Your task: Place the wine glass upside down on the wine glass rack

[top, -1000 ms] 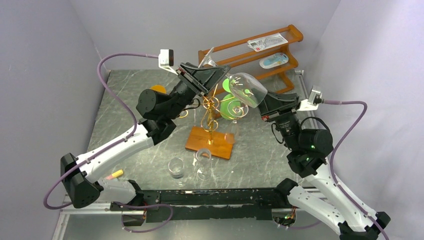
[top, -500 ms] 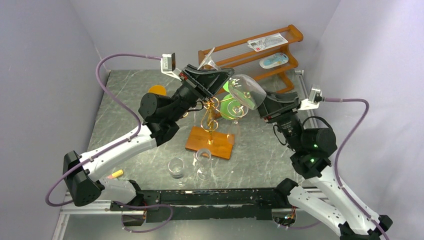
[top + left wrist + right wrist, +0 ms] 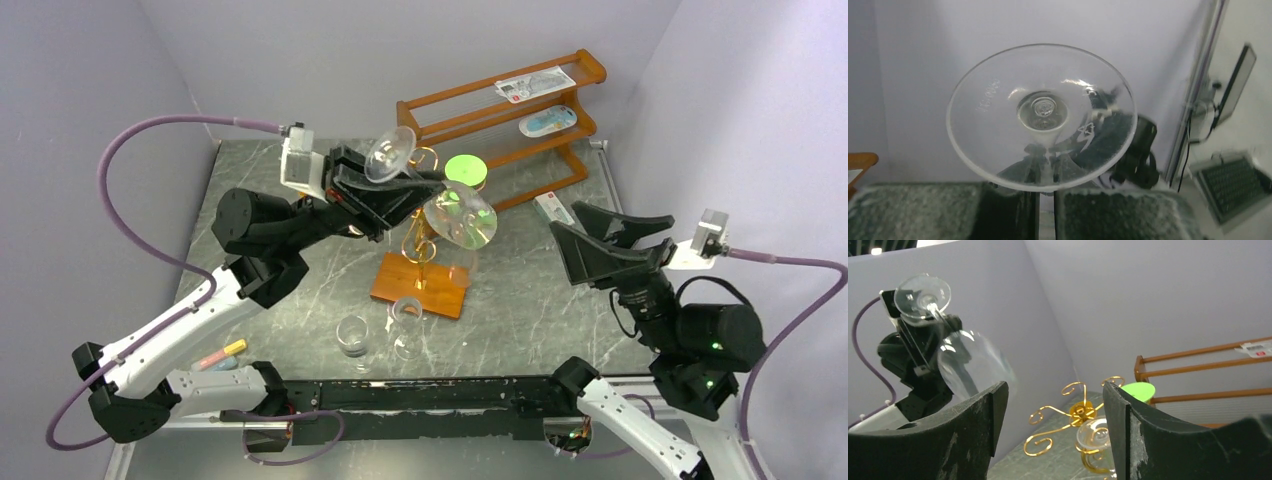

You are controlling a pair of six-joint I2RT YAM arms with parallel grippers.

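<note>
Where a dark, marble-veined table [image 3: 540, 310] meets plain lilac-grey walls [image 3: 300, 60], the wine glass rack [image 3: 420, 285] stands at mid-table on its orange-brown base, gold scroll arms curling off a central post. A brown three-tier shelf [image 3: 500, 105] stands at the far right against the back wall, with a lime-green disc [image 3: 463, 167] just in front of it. Two short clear glasses [image 3: 352, 335] stand near the front edge, and a couple of markers [image 3: 228, 349] lie at the near left.

The left gripper [image 3: 408, 185] is clamped tight on the stem of the wine glass [image 3: 460, 215], which hangs tilted in the air, foot uppermost and bowl lowest. The bowl is over the rack's top arms; whether glass touches wire cannot be told. From the left wrist, the round foot fills the view above the two closed-in fingers [image 3: 1008, 215].

The right gripper [image 3: 566, 218] stands well apart on the right side of the table, jaws spread wide and holding nothing, pointed toward the rack. Between its fingers the wrist camera shows the gold curls and a second clear glass [image 3: 1090, 435] among them.
</note>
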